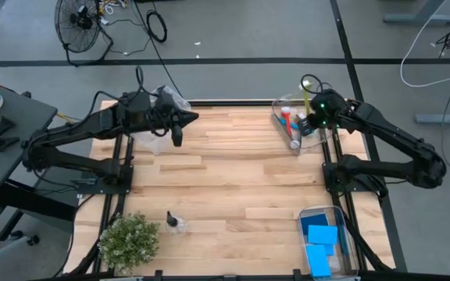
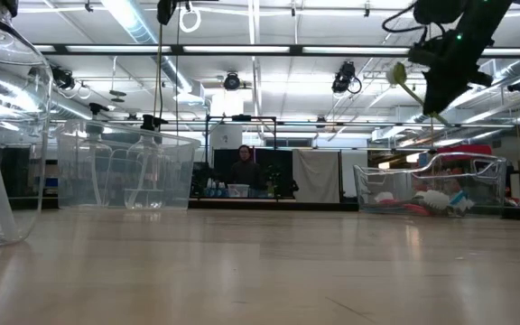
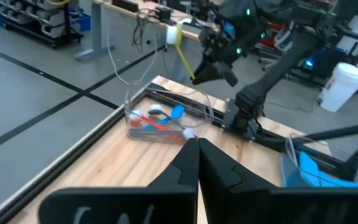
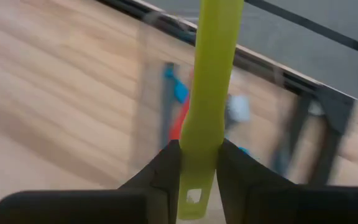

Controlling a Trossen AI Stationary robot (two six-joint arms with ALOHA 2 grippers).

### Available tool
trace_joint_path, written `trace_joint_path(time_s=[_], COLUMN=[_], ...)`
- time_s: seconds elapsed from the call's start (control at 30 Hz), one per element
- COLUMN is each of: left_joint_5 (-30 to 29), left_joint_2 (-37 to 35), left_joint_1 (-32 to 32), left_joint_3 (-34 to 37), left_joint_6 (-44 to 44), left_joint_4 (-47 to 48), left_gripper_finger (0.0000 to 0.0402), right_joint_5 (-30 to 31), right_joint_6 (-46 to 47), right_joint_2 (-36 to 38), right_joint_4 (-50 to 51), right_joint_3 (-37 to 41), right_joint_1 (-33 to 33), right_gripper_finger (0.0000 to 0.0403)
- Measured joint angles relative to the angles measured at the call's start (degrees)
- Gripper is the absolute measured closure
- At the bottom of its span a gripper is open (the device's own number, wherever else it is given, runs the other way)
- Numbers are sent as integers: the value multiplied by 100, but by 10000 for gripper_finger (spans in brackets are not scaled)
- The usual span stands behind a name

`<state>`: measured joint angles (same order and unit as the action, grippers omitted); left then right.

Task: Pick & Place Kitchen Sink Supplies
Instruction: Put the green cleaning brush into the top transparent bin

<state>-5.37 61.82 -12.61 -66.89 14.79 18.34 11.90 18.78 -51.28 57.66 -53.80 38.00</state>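
My right gripper (image 1: 312, 117) is shut on a yellow-green brush (image 3: 182, 53) and hangs over the clear bin (image 1: 294, 125) at the table's far right. Red and blue brushes (image 3: 160, 121) lie in that bin. A small clear bottle with a black top (image 1: 174, 222) stands on the table near the front left. My left gripper (image 1: 178, 137) is shut on nothing, in the air beside the clear bin (image 1: 158, 105) at the far left. Blue sponges (image 1: 321, 238) lie in the near right bin. My right gripper pinches the brush's handle (image 4: 199, 152) between its two fingers, close to the free end with the hang hole (image 4: 193, 196). The fingers (image 4: 166, 177) slant down and lie across the handle. The brush is lifted clear above the bin, tilted, its head (image 3: 173, 34) uppermost.
A bushy green potted plant (image 1: 129, 240) stands at the near left corner. The wooden table's (image 1: 233, 179) middle lies bare between the bins. Beyond the far edge, a fan (image 1: 80, 23) and cables lie on the floor. A person (image 2: 245, 167) sits far behind the table.
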Motion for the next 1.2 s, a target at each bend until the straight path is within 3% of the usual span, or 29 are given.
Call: trace_joint_path(time_s=[0.1, 0.53, 0.7, 0.87, 1.2], left_joint_5=[66, 449, 790, 810, 870], left_joint_2=[0, 7, 7, 7, 7], left_joint_1=[-114, -644, -751, -753, -747], left_joint_3=[0, 0, 0, 0, 0], left_joint_6=[-73, -348, -350, -359, -353], left_joint_4=[-90, -121, -89, -89, -89], left_gripper_finger=[393, 391, 394, 398, 391], right_joint_5=[259, 184, -58, -147, -875], right_joint_6=[-13, 487, 645, 645, 628], right_joint_2=[-107, -1325, -1609, -1880, -2464], right_joint_4=[188, 211, 197, 254, 341], right_joint_3=[2, 6, 6, 6, 6], right_joint_1=[184, 585, 585, 585, 585], right_gripper_finger=[324, 324, 324, 324, 324])
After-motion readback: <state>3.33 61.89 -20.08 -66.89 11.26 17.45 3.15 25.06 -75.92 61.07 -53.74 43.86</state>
